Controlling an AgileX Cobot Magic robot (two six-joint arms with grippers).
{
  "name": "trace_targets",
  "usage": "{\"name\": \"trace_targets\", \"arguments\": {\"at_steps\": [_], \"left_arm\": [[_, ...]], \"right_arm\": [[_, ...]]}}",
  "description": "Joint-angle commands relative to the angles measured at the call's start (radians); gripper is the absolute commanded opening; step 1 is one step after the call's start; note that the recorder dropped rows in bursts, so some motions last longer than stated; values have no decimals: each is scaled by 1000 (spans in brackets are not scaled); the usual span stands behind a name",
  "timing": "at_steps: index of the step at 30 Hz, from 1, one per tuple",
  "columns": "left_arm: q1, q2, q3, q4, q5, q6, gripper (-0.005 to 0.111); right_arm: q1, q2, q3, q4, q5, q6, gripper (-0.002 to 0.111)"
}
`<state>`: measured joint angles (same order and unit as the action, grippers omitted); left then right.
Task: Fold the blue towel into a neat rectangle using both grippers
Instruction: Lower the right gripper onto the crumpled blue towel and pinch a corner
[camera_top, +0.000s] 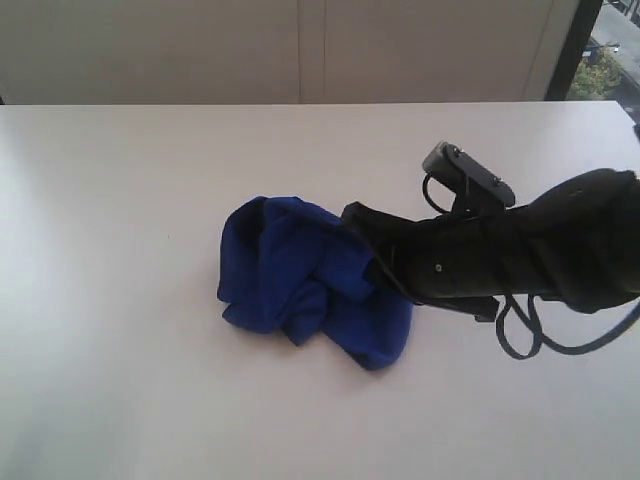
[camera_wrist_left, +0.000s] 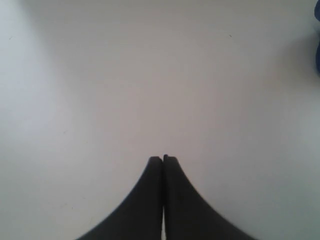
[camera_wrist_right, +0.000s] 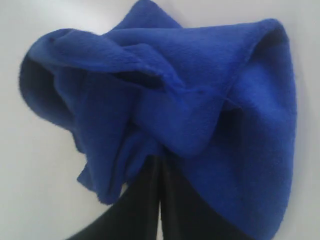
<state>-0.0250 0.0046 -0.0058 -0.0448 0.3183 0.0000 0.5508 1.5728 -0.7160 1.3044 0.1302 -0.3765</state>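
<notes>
Black right gripper (camera_wrist_right: 160, 167): jaws pressed together, tips over the crumpled royal-blue terry towel (camera_top: 300, 275), which lies mid-way across the white table (camera_top: 110, 300). Black left gripper (camera_wrist_left: 163, 160): jaws together, empty, over bare tabletop.

- We read 0 texts, brands, numbers or signs in the 3 views.
- We find no legible label on the blue towel (camera_top: 290, 262).

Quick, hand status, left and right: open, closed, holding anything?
Left hand: closed, holding nothing.
Right hand: closed, tips over the towel, holding nothing.
</notes>
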Motion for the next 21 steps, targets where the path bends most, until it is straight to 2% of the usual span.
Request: {"name": "trace_targets", "arguments": {"at_steps": [1,7,10,21], "left_arm": [[2,-5,6,-3,-4,0,0],[2,-5,6,-3,-4,0,0],[2,-5,6,-3,-4,0,0],[2,-5,6,-3,-4,0,0]], "right_arm": [[19,49,-14,33,-83,-8,4],[19,89,-57,33,-68,-6,30],[19,116,-79,40,-63,-4,37],[19,176,-145,63,-106,-4,38]]}}
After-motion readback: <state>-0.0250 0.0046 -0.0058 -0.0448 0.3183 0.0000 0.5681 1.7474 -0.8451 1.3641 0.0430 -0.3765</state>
